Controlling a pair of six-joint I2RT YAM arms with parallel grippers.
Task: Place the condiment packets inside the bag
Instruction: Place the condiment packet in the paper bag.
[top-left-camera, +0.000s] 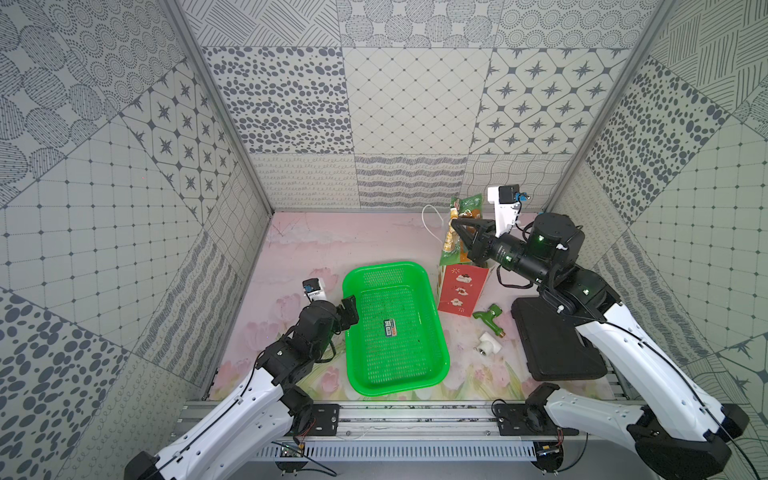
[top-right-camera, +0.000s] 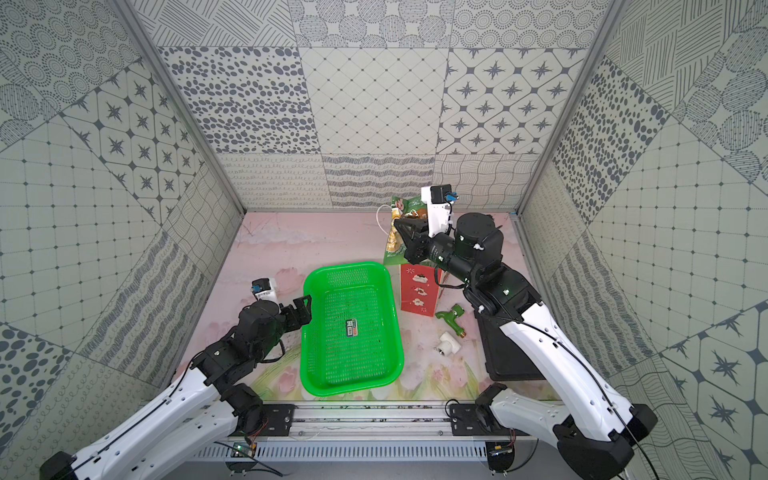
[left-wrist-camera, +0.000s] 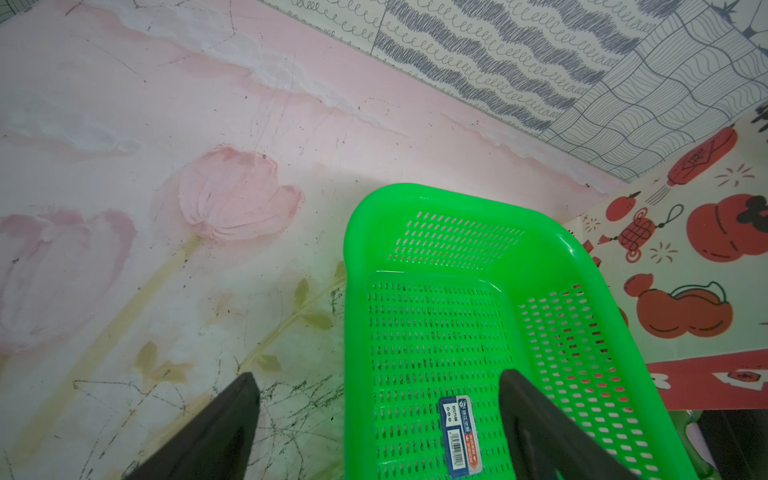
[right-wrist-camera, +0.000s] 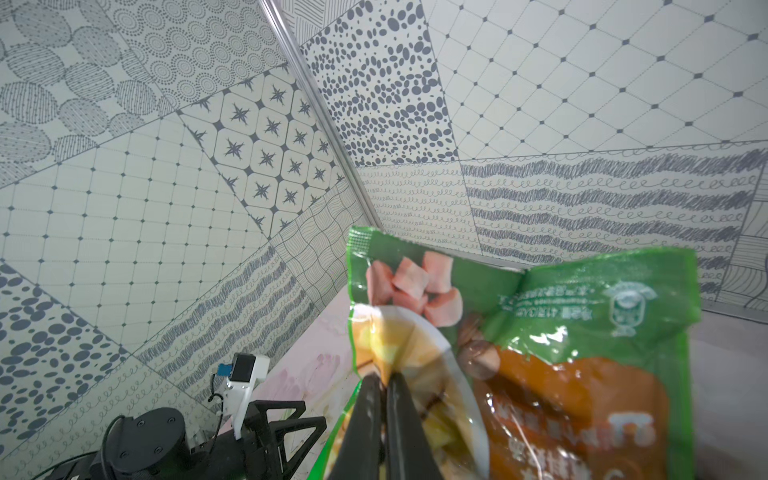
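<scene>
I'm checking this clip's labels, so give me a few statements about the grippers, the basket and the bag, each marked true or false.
1. The right gripper is shut on a condiment packet. True.
2. The left gripper holds a packet. False: it is open and empty, at the edge of the green basket.
3. Several packets lie in the green basket. False: only a small dark tag lies in it.
4. The bag stands upright on the table beside the basket. True.
</scene>
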